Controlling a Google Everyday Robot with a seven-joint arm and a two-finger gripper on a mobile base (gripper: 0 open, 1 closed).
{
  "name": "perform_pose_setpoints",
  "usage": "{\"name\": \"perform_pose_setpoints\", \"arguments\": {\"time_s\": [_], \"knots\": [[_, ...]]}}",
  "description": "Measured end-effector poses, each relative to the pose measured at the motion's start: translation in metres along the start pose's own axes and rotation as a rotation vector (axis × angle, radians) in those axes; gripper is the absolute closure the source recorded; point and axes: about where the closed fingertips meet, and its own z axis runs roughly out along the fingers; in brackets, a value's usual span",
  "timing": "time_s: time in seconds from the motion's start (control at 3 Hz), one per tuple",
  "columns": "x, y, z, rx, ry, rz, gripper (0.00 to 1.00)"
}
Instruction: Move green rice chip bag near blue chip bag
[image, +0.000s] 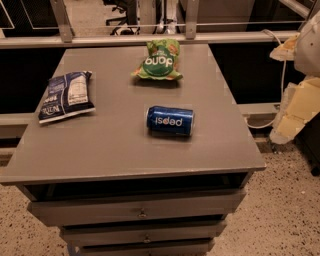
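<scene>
The green rice chip bag (158, 61) lies at the far middle of the grey table top (110, 145). The blue chip bag (66, 96) lies flat near the table's left edge, well apart from the green bag. My gripper (294, 116) shows as a pale cream shape at the right edge of the view. It is off the table's right side and beyond the edge, touching nothing on the table.
A blue Pepsi can (170, 120) lies on its side in the middle of the table, between the near edge and the green bag. Drawers (142, 212) sit below the top. A metal rail (150, 39) runs behind the table.
</scene>
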Motion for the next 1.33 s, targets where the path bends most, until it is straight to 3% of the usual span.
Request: {"name": "perform_pose_setpoints", "arguments": {"time_s": [0.33, 0.67, 1.0, 1.33], "knots": [[-0.006, -0.032, -0.020, 0.061, -0.207, 0.050, 0.00], [-0.024, -0.079, -0.035, 0.116, -0.485, 0.106, 0.00], [-0.047, -0.111, -0.038, 0.132, -0.658, 0.163, 0.00], [-0.059, -0.125, -0.014, 0.130, -0.727, 0.236, 0.00]]}}
